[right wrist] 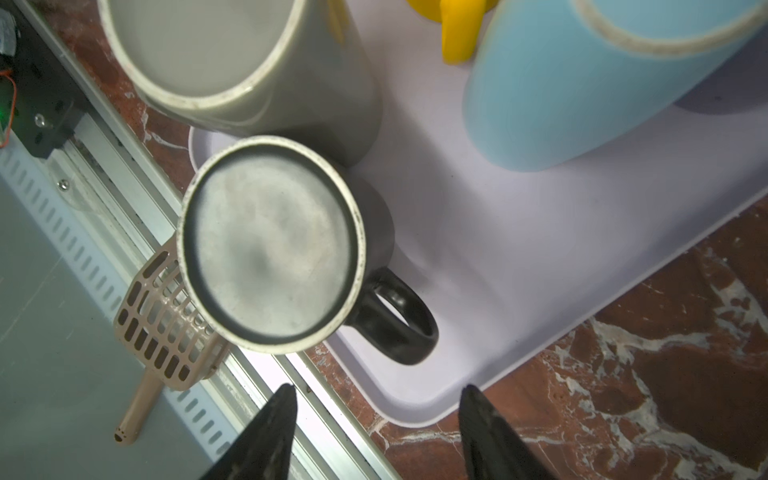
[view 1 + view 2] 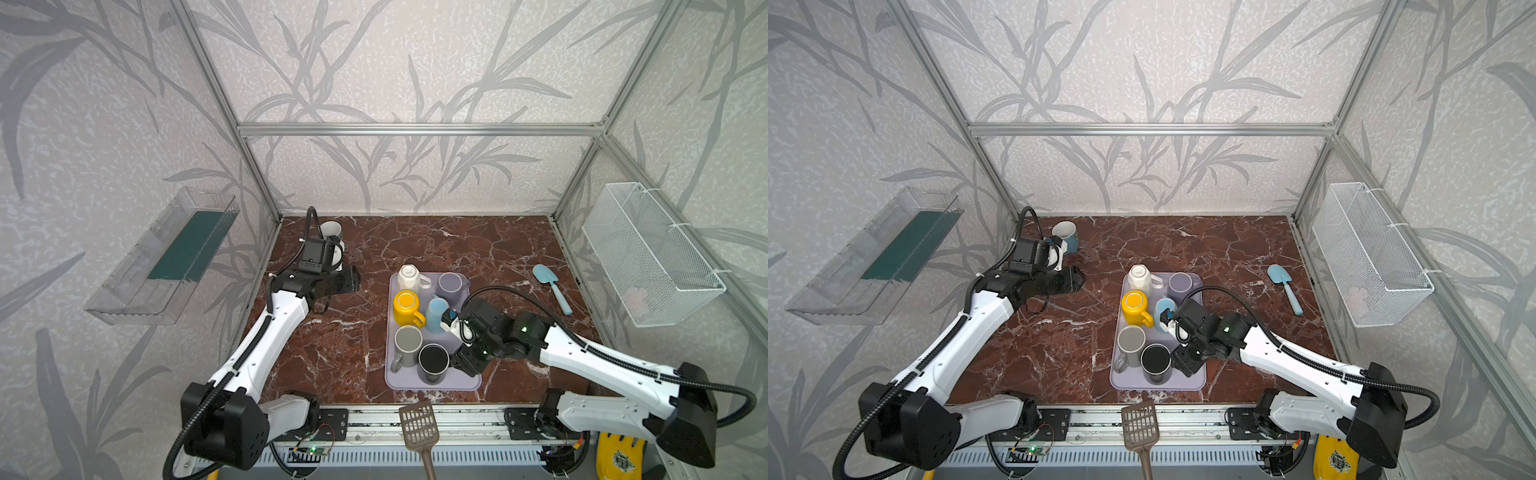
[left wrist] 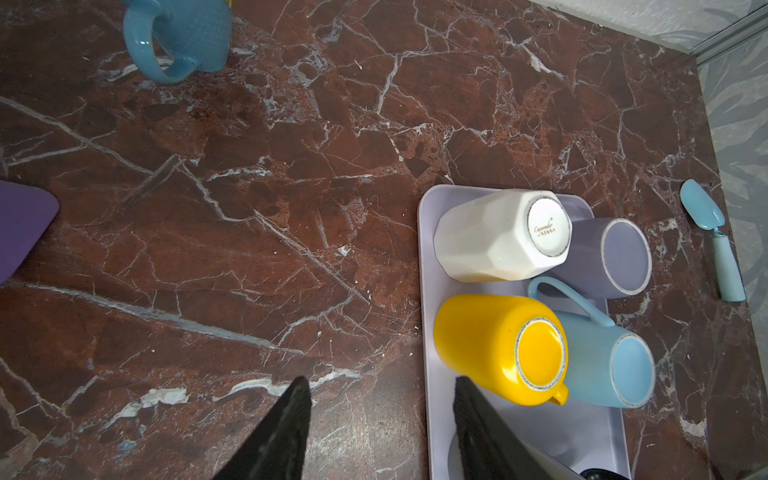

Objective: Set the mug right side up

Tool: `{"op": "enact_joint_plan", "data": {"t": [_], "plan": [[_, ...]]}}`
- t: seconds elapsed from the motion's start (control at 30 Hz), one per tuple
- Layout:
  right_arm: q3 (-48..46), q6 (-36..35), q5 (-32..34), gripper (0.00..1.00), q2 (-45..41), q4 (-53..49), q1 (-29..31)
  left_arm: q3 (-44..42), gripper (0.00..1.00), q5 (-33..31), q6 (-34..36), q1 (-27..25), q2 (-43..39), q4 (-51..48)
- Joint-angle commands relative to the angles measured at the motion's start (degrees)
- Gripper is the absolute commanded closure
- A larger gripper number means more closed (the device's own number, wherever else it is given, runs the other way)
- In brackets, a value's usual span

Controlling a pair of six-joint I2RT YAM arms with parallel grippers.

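Observation:
A black mug (image 1: 270,245) stands at the front of the lavender tray (image 2: 432,384), apparently bottom up: a flat face ringed in pale grey points upward. Its handle (image 1: 399,324) points toward my right gripper (image 1: 378,390), which is open and empty just short of it, over the tray's front right corner (image 2: 463,365). Beside the black mug (image 2: 433,359) a grey mug (image 2: 407,338) stands bottom up. Yellow (image 2: 406,305), light blue (image 2: 436,313), white (image 2: 409,276) and purple (image 2: 451,284) mugs sit bottom up behind. My left gripper (image 3: 380,384) hangs open and empty left of the tray (image 2: 353,280).
A blue mug (image 2: 332,232) stands mouth up at the back left corner. A small blue shovel (image 2: 550,286) lies right of the tray. A brown slotted scoop (image 2: 419,424) rests on the front rail. A wire basket (image 2: 652,253) and a clear shelf (image 2: 166,257) hang on the side walls.

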Motion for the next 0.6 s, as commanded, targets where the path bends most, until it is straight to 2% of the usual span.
{"op": "enact_joint_plan", "data": {"t": [0.0,0.27,0.57], "plan": [[1.58,-2.82,0.10,0.34,1.04,0.29,0.92,1.27,0.42,-1.50,0.22,-0.23,-1.18,-1.88],[1.40,-4.95,0.98,0.30,2.76,2.66,1.65,2.13,0.42,-1.89,0.66,-0.27,-0.86,-2.70],[0.86,-8.22,-0.90,0.29,5.55,5.91,1.75,3.03,0.42,-2.06,1.10,-0.36,-1.22,-3.79]]}}
